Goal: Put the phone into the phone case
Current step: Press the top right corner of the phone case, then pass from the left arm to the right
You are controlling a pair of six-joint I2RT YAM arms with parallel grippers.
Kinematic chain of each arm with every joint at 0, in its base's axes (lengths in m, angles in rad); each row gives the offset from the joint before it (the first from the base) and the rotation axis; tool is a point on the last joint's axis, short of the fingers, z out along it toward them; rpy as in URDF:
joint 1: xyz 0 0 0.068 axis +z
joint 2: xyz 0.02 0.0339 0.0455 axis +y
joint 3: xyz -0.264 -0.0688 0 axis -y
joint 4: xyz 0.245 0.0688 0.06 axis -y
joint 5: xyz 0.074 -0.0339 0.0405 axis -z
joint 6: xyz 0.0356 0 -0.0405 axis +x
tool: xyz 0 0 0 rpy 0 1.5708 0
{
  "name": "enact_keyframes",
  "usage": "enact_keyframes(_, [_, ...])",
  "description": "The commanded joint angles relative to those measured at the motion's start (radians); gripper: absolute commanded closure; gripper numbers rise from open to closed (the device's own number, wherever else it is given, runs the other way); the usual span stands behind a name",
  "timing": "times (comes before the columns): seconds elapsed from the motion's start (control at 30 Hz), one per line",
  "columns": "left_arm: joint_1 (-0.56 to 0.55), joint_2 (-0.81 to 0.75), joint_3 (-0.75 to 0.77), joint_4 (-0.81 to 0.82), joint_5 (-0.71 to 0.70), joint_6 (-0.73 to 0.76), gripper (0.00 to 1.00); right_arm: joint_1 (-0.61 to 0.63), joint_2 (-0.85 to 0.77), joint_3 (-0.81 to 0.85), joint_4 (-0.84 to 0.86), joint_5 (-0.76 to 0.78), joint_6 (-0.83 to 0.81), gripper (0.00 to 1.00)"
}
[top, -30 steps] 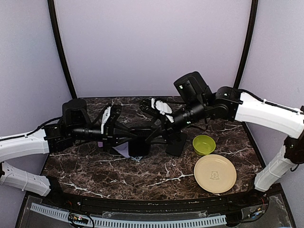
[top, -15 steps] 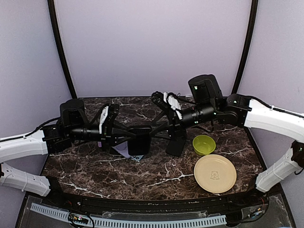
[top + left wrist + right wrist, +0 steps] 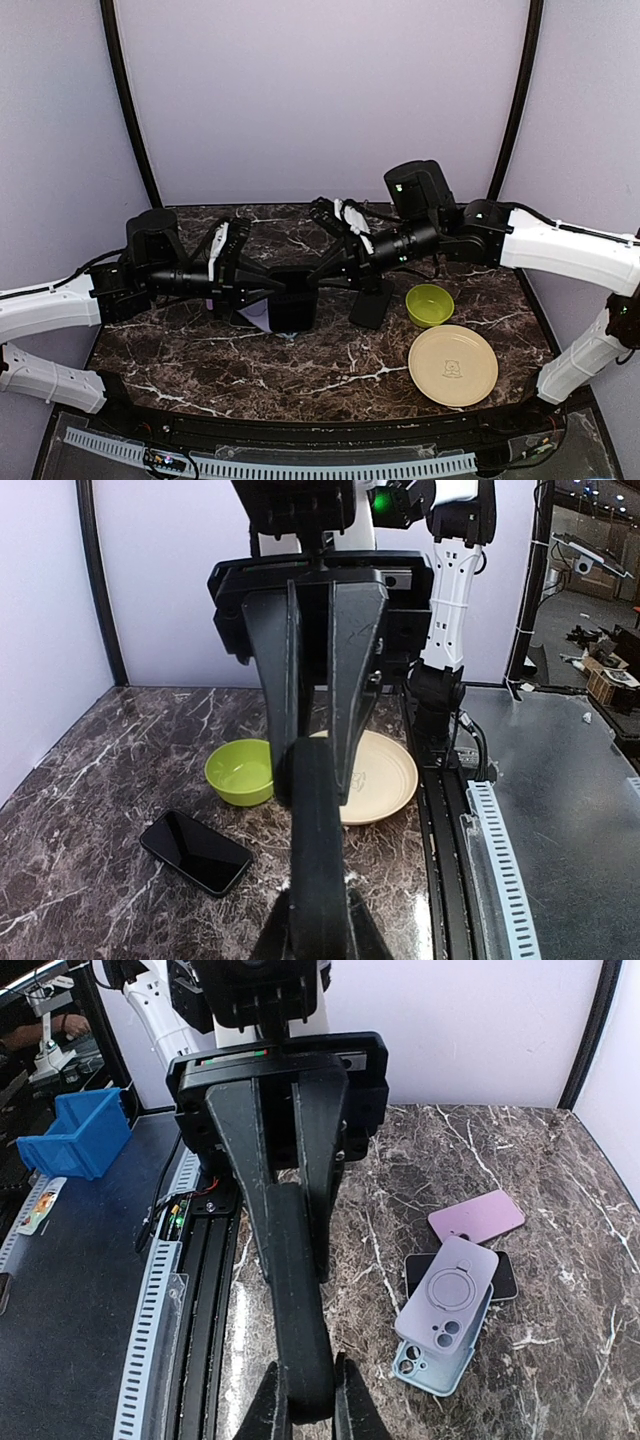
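The job is only partly done. The phone [image 3: 371, 302] is not in a case yet. It lies flat on the tabletop [image 3: 200, 350] with its shiny screen up, just beside the green bowl [image 3: 430, 304], on the side of the bowl that faces the middle of the tabletop. Its long side runs roughly from the back wall toward the near edge, on a small slant. I cannot tell which end is its top. Farther from the green bowl, past the phone, both arms meet in the air around a flat black thing. I think it is the black case [image 3: 294, 303], though I cannot be sure. The left end effector [image 3: 268, 293] is clenched on one end of it. The right end effector [image 3: 318, 283] is squeezed onto the other end, its fingers pressed against both flat sides. Each wrist camera sees only the thin edge, so the black case stretches from one end effector to the other. What is left, I think, is to bring the black case and the phone together and push the phone in.
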Motion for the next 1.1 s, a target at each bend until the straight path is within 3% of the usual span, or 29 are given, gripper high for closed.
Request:
enact_keyframes(0.0, [0.009,-0.043,-0.002,0.178,-0.002,-0.062,1.00,-0.002,-0.014,-0.001,0.077,-0.001,0.041,0.70])
enact_keyframes(0.07, [0.037,-0.060,-0.022,0.251,0.023,-0.118,1.00,-0.004,-0.022,-0.033,0.112,-0.008,0.058,0.56])
enact_keyframes(0.23, [0.111,-0.065,-0.062,0.409,0.118,-0.273,1.00,-0.004,-0.003,-0.059,0.161,-0.044,0.106,0.54])
enact_keyframes(0.4, [0.128,-0.052,-0.066,0.456,0.169,-0.323,1.00,-0.003,0.010,-0.077,0.229,-0.067,0.138,0.70])
enact_keyframes(0.57, [0.128,-0.052,-0.070,0.476,0.178,-0.338,1.00,-0.003,0.049,-0.057,0.234,-0.077,0.155,0.68])
enact_keyframes(0.73, [0.129,-0.059,-0.073,0.470,0.173,-0.332,1.00,-0.004,0.045,-0.064,0.250,-0.091,0.160,0.94])
enact_keyframes(0.87, [0.128,-0.064,-0.072,0.444,0.138,-0.313,1.00,-0.009,0.023,-0.074,0.270,-0.054,0.189,0.98])
enact_keyframes(0.9, [0.127,-0.067,-0.071,0.425,0.100,-0.304,0.98,-0.011,0.020,-0.072,0.267,-0.033,0.196,1.00])
enact_keyframes(0.93, [0.128,-0.075,-0.072,0.416,0.078,-0.298,0.87,-0.017,0.020,-0.071,0.262,0.003,0.210,1.00])
enact_keyframes(0.97, [0.128,-0.085,-0.075,0.398,0.025,-0.281,0.68,-0.025,0.021,-0.068,0.253,0.026,0.232,1.00])
enact_keyframes(1.03, [0.127,-0.100,-0.078,0.366,-0.079,-0.257,0.47,-0.049,0.027,-0.068,0.246,0.062,0.280,1.00])
enact_keyframes(1.07, [0.126,-0.103,-0.078,0.355,-0.118,-0.251,0.44,-0.066,0.032,-0.072,0.248,0.071,0.309,1.00])
